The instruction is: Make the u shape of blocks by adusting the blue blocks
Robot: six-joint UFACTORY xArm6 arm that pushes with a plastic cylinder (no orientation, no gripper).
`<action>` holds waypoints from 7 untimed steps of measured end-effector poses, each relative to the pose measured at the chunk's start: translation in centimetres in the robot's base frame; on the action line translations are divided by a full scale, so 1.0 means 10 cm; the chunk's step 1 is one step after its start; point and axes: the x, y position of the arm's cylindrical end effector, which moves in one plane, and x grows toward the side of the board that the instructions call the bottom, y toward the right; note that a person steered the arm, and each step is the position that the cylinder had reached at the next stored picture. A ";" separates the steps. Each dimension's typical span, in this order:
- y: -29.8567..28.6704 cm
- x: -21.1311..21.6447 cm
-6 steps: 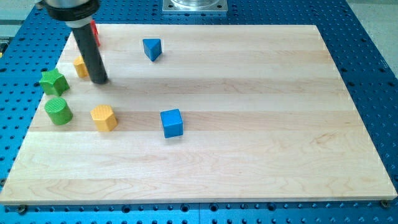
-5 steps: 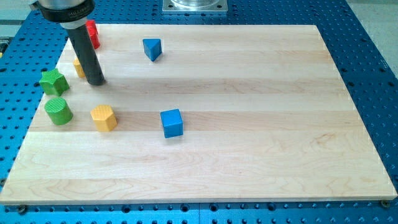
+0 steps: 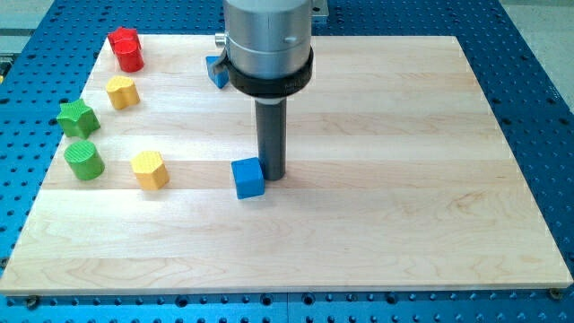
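Observation:
My tip [image 3: 273, 174] stands on the board at the right side of the blue cube [image 3: 247, 178], touching or nearly touching it. The blue triangular block [image 3: 215, 70] lies near the view's top, partly hidden behind the arm. At the view's left a red block [image 3: 126, 48], a yellow block [image 3: 122, 91], a green star-shaped block [image 3: 77, 117], a green cylinder [image 3: 84, 160] and a yellow hexagonal block [image 3: 150, 169] lie in a curved row.
The wooden board [image 3: 377, 197] rests on a blue perforated table [image 3: 538, 54]. A metal mounting plate [image 3: 320, 7] sits beyond the board's top edge. The arm's wide grey body [image 3: 267, 40] covers part of the board's top middle.
My tip has moved from beside the yellow block at the view's upper left across to the right side of the blue cube. The blocks have not visibly moved.

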 end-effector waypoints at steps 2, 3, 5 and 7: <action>0.03 0.28; -0.33 0.39; 0.15 0.25; 0.30 -1.48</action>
